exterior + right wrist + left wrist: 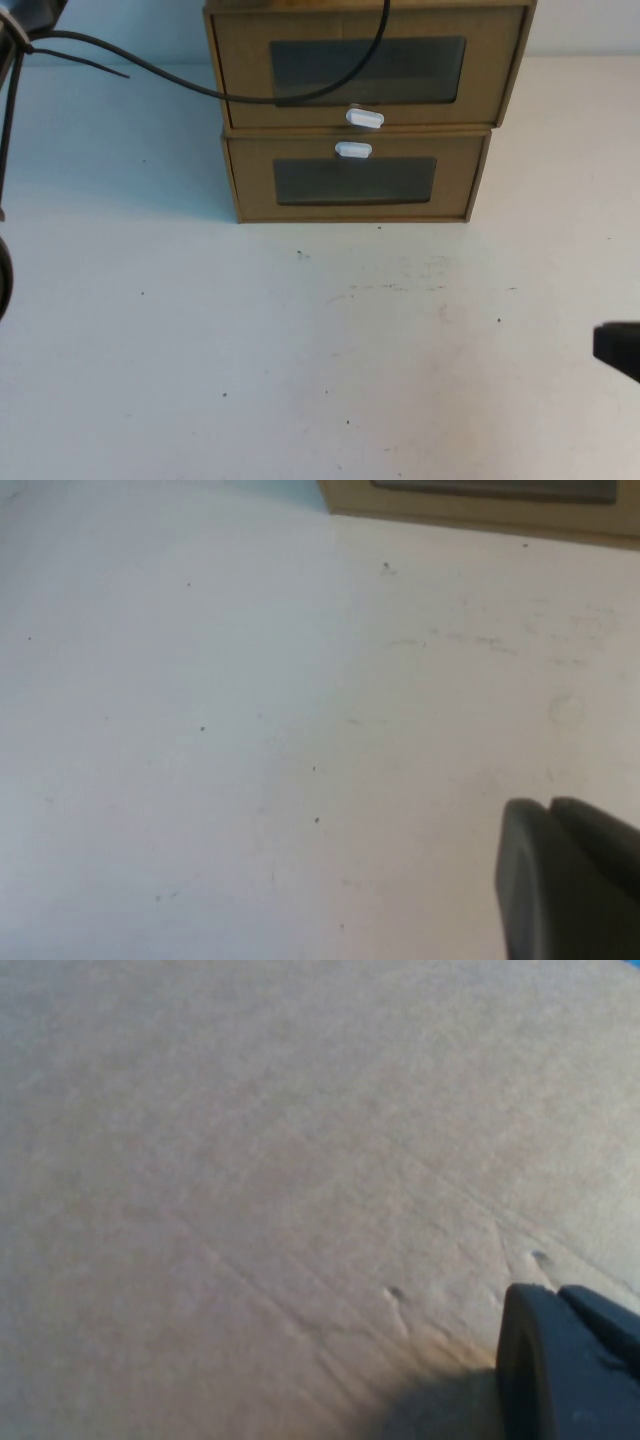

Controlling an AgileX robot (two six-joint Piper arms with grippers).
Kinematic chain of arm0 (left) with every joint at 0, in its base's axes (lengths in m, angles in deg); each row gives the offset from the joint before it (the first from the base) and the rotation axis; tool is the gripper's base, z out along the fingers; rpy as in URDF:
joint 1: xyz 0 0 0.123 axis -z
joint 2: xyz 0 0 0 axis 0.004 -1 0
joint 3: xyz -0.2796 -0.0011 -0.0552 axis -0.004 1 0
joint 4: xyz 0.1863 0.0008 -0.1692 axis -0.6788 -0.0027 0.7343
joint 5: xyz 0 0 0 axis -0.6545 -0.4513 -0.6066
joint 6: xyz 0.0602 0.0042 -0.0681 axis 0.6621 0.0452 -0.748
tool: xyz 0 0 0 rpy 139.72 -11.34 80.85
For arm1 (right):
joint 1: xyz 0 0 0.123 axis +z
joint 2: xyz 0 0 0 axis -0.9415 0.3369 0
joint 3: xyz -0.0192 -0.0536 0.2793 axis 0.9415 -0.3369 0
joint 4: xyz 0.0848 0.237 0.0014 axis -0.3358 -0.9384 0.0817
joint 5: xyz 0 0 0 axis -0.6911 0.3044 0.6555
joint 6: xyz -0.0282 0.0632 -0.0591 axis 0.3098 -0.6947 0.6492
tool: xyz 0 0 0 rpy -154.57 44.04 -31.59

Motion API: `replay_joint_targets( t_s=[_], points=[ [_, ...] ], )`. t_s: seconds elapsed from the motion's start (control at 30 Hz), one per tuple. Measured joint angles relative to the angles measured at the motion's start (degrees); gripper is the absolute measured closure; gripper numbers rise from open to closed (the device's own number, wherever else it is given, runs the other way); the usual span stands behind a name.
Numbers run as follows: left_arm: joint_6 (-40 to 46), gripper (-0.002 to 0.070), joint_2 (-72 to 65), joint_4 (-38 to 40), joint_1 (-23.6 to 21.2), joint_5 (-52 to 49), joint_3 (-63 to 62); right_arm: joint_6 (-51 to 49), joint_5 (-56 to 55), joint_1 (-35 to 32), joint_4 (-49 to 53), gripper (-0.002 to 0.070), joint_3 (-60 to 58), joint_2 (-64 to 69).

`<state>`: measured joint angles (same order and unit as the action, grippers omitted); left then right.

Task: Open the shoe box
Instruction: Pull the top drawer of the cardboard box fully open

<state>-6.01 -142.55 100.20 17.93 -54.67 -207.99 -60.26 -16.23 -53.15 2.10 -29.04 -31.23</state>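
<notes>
Both stacked brown cardboard shoe boxes [350, 180] sit closed at the white counter's [150, 350] far edge, the right tool [618, 350] pressed together by its right edge and the left tool [560, 1295] together over cardboard, so the reach for a white pull tab [353, 150] seems next.

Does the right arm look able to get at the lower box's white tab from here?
Probably yes. The right hand, shut, sits low at the far right with bare table between it and the lower tab. The cable crosses only the upper box. The left hand is close against cardboard, off that path.
</notes>
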Motion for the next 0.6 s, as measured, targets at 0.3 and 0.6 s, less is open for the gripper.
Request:
replay_joint_targets(
  t_s=[0.3, 0.6],
  points=[
    [-2.36, 0.0680, 0.00, -0.04, 0.00, -2.03, -0.42, -5.78, 1.20, 14.03, 17.43, 0.0686, 23.35, 24.22],
    [-9.75, 0.0680, 0.10, -0.04, 0.00, -2.66, -0.46, -32.22, -1.21, 29.39, 64.46, 0.0685, 33.42, 42.43]
  ],
)
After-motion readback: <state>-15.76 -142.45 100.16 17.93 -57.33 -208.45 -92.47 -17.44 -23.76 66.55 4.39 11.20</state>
